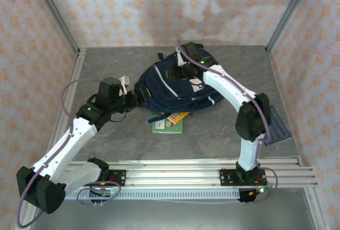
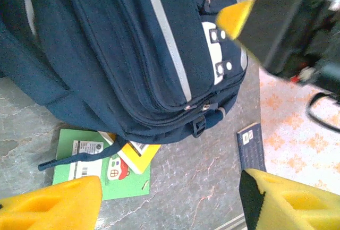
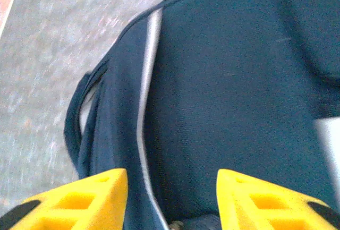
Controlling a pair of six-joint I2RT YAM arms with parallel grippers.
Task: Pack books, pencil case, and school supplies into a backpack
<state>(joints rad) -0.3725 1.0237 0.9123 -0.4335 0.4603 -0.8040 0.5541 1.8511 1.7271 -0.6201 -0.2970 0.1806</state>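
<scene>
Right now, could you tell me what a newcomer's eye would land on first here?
The big navy backpack in the middle of the table, the right gripper open just above its fabric. Then the green book and orange-yellow book peeking out at its near edge, and the dark blue book far right.

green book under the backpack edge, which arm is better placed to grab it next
Probably left: the left hand, open, is close to the small green softcover book; the right hand is up on the navy-blue fabric backpack
</scene>
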